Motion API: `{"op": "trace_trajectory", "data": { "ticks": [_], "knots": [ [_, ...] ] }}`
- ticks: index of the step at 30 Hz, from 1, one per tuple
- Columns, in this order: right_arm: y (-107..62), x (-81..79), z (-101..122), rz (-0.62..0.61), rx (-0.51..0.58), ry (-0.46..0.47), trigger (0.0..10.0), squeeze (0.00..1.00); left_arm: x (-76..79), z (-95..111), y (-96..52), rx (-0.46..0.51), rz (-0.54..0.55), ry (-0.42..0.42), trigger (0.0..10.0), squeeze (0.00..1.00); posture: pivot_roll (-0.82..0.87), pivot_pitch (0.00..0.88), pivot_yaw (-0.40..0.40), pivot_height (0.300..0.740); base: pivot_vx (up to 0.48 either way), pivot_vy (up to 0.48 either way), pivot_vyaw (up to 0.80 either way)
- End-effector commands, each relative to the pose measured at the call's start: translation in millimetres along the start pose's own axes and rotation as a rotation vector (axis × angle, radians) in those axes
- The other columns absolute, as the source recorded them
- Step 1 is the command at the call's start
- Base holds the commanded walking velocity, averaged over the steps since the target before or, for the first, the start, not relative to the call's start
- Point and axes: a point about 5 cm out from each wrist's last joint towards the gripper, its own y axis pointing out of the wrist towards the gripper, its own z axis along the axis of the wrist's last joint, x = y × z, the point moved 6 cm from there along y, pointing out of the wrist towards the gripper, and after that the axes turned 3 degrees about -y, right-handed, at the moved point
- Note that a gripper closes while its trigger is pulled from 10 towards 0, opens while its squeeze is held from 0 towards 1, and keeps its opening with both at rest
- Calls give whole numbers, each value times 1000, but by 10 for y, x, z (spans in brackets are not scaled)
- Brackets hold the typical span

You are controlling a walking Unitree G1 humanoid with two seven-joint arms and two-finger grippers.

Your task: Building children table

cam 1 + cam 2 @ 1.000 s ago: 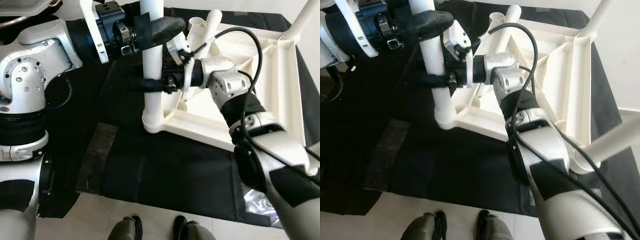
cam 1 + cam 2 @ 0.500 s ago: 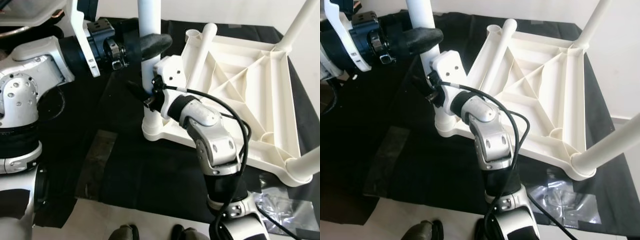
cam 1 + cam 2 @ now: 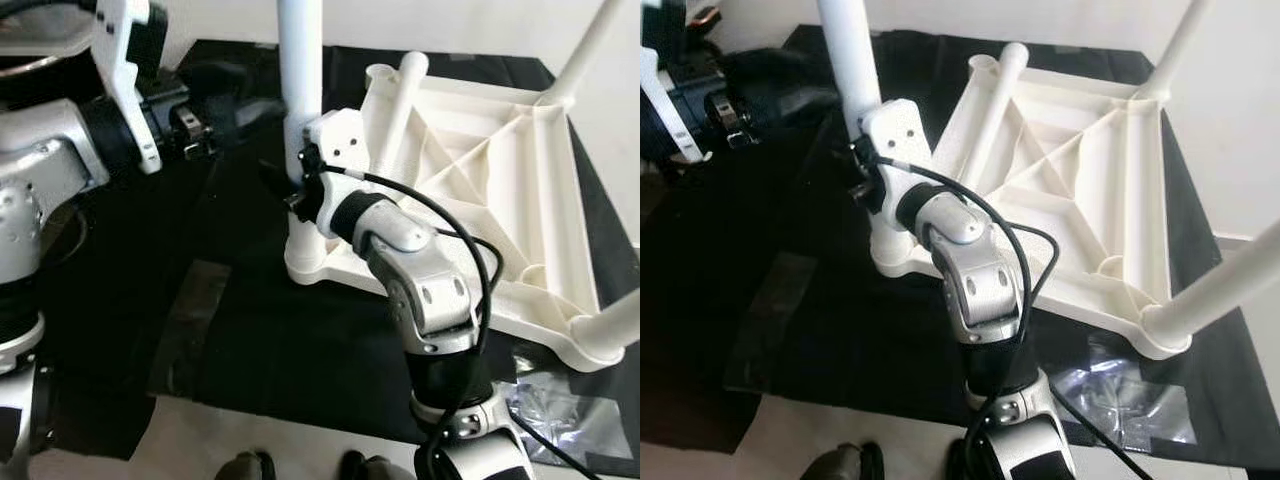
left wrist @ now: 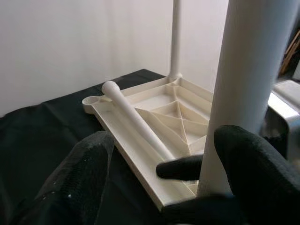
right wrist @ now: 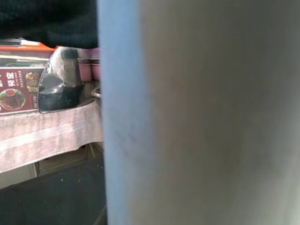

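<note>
The white table top [image 3: 480, 180] lies upside down on a black cloth [image 3: 300, 360]. One white leg [image 3: 299, 80] stands upright in its near left corner socket. My right gripper [image 3: 290, 190] is shut on this leg low down; the leg [image 5: 211, 112] sits right against the right wrist camera. My left gripper [image 3: 235, 110] hovers just left of the leg, blurred, with its fingers open. In the left wrist view the leg [image 4: 248, 84] stands just beyond one black finger [image 4: 253, 173]. A loose leg [image 3: 400, 100] lies across the table top beside an empty corner socket [image 3: 382, 75].
Two more legs stand fitted, at the far right corner [image 3: 590, 40] and the near right corner [image 3: 610, 330]. A crumpled plastic bag [image 3: 560, 410] lies on the cloth at the front right. Pale floor [image 3: 200, 445] borders the cloth's near edge.
My left gripper has let go of the upright leg and drawn back to the left. The right gripper stays on the leg. The camera has shifted a little.
</note>
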Motion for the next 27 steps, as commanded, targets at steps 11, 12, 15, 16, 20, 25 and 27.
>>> {"op": "trace_trajectory", "data": {
  "ticks": [11,12,15,16,20,25,27],
  "knots": [
    [-30,60,-237,-2,-63,105,10000,1000,-544,-294,-1033,-14,434,-66,10000,0,62,234,-27,740,0,0,0],
    [-31,47,-178,33,-30,126,10000,1000,-519,-399,-1107,-25,465,-88,10000,0,65,241,-29,740,0,0,0],
    [-51,30,-3,111,43,145,10000,1000,-393,-669,-1186,-67,492,-133,10000,0,63,245,-28,740,0,0,0],
    [-51,30,-3,111,43,145,10000,1000,-393,-669,-1186,-67,492,-133,10000,0,63,245,-28,740,0,0,0],
    [-108,58,154,281,103,75,10000,1000,-134,-1051,-1199,-115,499,-221,10000,0,69,253,-33,740,0,0,0],
    [-171,129,228,450,125,-14,10000,765,169,-1331,-1152,-163,485,-283,10000,0,73,255,-34,740,0,0,0],
    [-191,138,214,516,118,-56,10000,0,278,-1396,-1125,-170,482,-301,10000,0,81,259,-35,740,0,0,0]
  ]
}}
